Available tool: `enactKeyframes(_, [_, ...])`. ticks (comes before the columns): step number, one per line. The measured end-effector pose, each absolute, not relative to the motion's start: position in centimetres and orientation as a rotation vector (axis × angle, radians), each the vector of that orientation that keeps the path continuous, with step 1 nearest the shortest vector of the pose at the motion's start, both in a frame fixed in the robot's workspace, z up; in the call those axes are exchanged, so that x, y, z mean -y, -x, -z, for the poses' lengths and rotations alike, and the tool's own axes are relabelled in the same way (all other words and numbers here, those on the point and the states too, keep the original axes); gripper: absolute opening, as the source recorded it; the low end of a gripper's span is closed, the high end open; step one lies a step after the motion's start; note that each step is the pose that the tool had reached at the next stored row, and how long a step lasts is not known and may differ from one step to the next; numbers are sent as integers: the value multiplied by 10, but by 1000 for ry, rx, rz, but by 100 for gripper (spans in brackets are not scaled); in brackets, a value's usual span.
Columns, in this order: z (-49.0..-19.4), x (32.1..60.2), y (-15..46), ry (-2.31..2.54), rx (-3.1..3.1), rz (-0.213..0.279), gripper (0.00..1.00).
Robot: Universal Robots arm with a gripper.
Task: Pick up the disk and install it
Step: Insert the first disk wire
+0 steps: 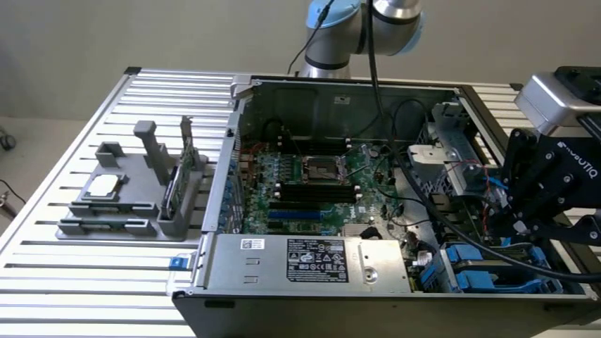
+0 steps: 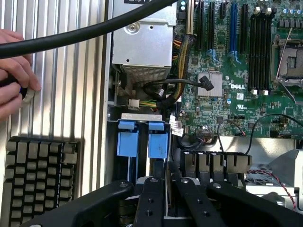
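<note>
Black and bulky, the gripper (image 1: 519, 220) is hanging over the drive bays at the exterior view's right of the open computer case (image 1: 231, 176). The disk (image 1: 469, 271), in its blue frame, is sitting low in a bay near it. From the wrist, the gripper (image 2: 168, 191) is hovering near the disk (image 2: 157, 144), which is standing beside a second blue frame (image 2: 128, 142). Whether the jaws are gripping anything I cannot tell. A hand (image 2: 14, 80) is reaching over the slatted table (image 2: 71, 94).
</note>
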State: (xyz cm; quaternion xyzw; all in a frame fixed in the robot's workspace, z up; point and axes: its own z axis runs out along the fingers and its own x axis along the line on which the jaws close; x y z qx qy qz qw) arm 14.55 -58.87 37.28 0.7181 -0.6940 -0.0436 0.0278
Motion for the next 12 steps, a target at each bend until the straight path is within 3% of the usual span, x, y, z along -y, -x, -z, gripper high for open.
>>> enactKeyframes(6, [-373,588,-145,-2217,2142,134,20])
enactKeyframes(7, [-373,588,-145,-2217,2142,134,26])
enactKeyframes(12, [-380,585,-146,-2217,2142,134,26])
